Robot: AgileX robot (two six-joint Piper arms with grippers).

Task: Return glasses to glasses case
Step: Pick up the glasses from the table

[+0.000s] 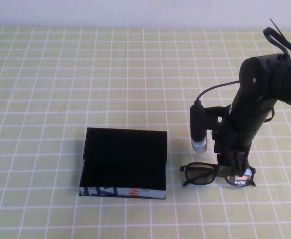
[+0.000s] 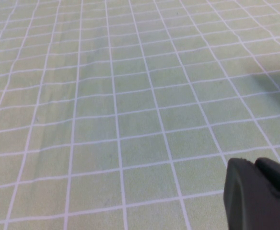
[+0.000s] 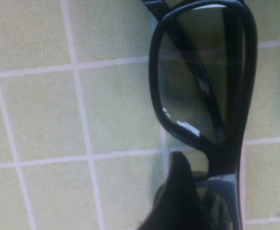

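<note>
From the high view, the black rectangular glasses case (image 1: pixel 123 163) lies open on the green tablecloth with a white grid (image 1: pixel 61 74), its dark lining facing up and a blue, white and orange printed strip along the long side nearest the robot. Just beside the case, on its right, lie the black thick-framed plastic glasses (image 1: pixel 218 175) with greenish reflective lenses, flat on the cloth and apart from the case. The right gripper (image 1: pixel 233 167) points down at the lens farther from the case and touches or nearly touches the frame there; whether its claw is spread or pinching the frame cannot be told. The left gripper does not appear in this view.

In the left wrist view, only a dark rounded part of the left gripper (image 2: pixel 257 194) shows over bare cloth; the state of its claw cannot be told.

In the right wrist view, one lens and the thick frame take up part of the right half of the picture, with one dark fingertip (image 3: pixel 180 201) beside the bridge of the glasses.
</note>
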